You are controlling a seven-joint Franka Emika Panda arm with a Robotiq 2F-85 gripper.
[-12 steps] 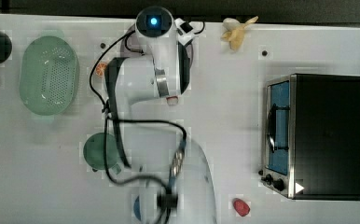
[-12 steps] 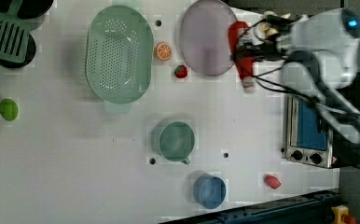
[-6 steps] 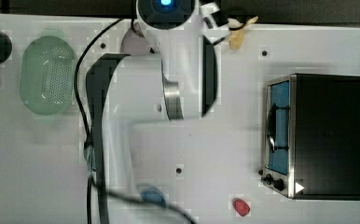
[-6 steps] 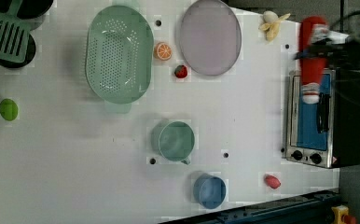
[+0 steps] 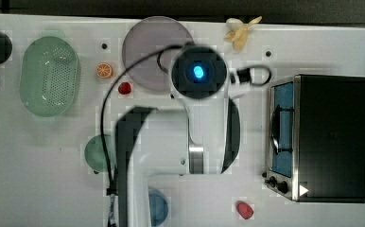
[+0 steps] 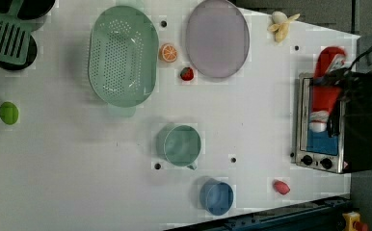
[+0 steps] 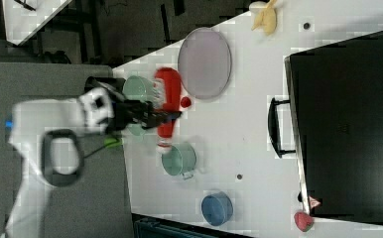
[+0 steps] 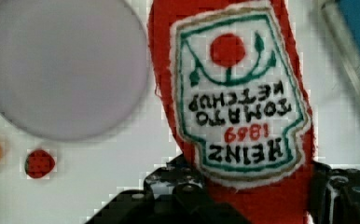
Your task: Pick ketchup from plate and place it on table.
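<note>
Ketchup [image 8: 234,93]: clamped between gripper [image 7: 155,115] fingers, held high off the empty plate [image 6: 217,37]; risk — soft bottle slips, dropping onto table from high up.

arm [image 5: 161,156] raised, fingers [image 8: 178,196] clamping ketchup [image 8: 234,102]
</note>
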